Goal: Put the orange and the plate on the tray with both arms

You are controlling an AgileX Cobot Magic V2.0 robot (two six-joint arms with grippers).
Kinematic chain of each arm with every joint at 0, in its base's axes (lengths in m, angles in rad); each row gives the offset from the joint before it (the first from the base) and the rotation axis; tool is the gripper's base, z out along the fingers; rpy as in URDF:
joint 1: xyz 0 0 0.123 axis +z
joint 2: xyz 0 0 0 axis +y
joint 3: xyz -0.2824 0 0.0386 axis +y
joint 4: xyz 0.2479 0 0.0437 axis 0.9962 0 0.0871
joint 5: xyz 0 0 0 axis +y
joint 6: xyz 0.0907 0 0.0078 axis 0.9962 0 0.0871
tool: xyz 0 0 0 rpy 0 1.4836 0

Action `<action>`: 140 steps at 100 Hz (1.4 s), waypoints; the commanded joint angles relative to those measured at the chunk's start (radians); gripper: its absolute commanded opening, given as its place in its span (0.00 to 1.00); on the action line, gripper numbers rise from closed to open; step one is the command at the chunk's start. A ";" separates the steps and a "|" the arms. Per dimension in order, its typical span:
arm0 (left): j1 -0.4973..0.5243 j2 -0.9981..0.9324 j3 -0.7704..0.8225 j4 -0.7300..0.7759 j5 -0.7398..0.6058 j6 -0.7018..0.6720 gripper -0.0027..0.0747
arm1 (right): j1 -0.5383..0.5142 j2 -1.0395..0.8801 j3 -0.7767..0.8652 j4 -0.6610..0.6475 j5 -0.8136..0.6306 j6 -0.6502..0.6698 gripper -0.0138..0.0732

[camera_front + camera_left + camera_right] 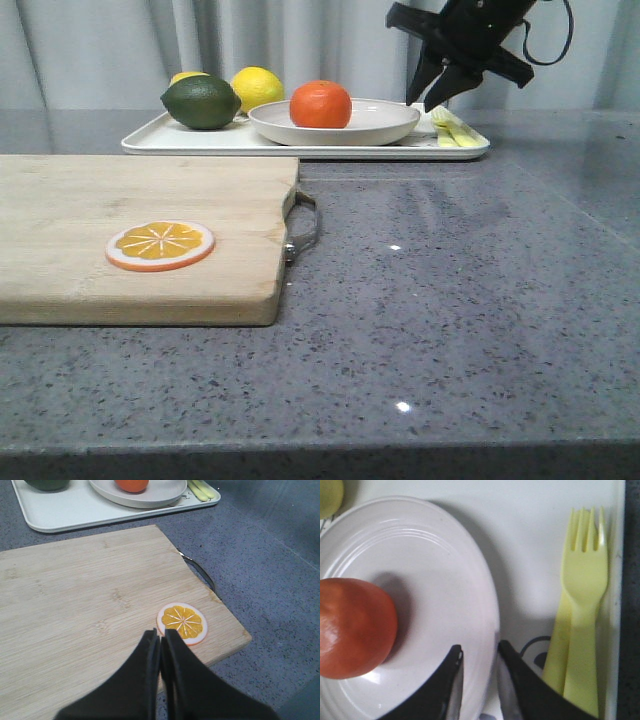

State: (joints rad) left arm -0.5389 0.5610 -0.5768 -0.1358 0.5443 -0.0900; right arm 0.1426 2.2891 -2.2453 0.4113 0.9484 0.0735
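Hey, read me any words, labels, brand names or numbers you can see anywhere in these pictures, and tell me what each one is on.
There is no readable text in any view.
The tray carries only part of a dark printed drawing, mostly hidden; no letters show in it.
The orange slice on the cutting board shows only a segment pattern.
The plate, orange and forks are unmarked.

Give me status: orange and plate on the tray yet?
Looks done: the orange sits in the plate, and the plate rests on the tray. In hand: nothing. The right gripper has its jaws slightly apart astride the plate rim; the left gripper is shut, empty, over the cutting board. Left: likely just retracting.
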 commanded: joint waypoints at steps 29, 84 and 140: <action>0.005 -0.001 -0.028 -0.013 -0.074 -0.009 0.01 | -0.004 -0.167 -0.038 -0.068 0.155 -0.035 0.10; 0.005 -0.001 -0.028 -0.013 -0.070 -0.009 0.01 | 0.026 -0.314 0.002 -0.174 0.356 -0.056 0.08; 0.005 -0.001 -0.028 -0.013 -0.070 -0.009 0.01 | 0.056 -0.657 0.438 -0.193 0.109 -0.056 0.08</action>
State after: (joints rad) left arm -0.5389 0.5610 -0.5768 -0.1358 0.5443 -0.0900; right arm 0.1987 1.7521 -1.8627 0.2185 1.1572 0.0311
